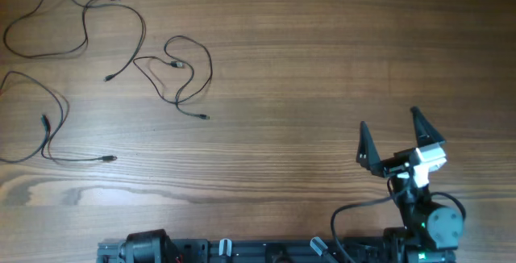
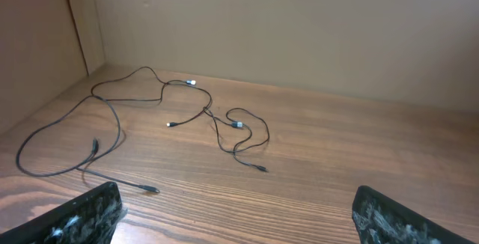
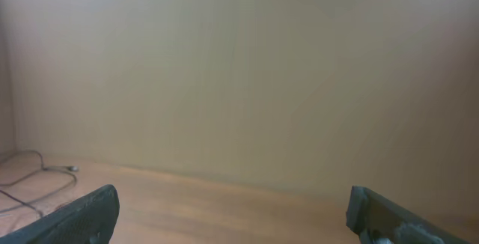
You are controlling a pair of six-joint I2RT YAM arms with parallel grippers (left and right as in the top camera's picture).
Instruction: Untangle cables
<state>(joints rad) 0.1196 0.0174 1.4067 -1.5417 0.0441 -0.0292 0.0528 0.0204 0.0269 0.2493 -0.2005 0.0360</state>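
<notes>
The cables lie as separate thin black strands at the table's far left. In the overhead view one [image 1: 85, 21] loops along the top left with a pale plug tip, a second [image 1: 189, 69] curls beside it and meets it near the middle, and a third [image 1: 52, 126] lies at the left edge. The left wrist view shows all three: the top cable [image 2: 142, 87], the curled cable [image 2: 243, 135] and the near cable [image 2: 90, 162]. My left gripper [image 2: 239, 221] is open and empty, short of the cables. My right gripper [image 1: 389, 119] is open and empty at the lower right, far from them; it also shows in its own view [image 3: 232, 221].
The wooden table [image 1: 306, 61] fills the view. A plain beige wall [image 3: 247, 79] stands behind it. The left arm's base [image 1: 145, 247] and the right arm's base [image 1: 435, 227] sit at the front edge. A bit of cable [image 3: 30, 173] shows at the right wrist view's far left.
</notes>
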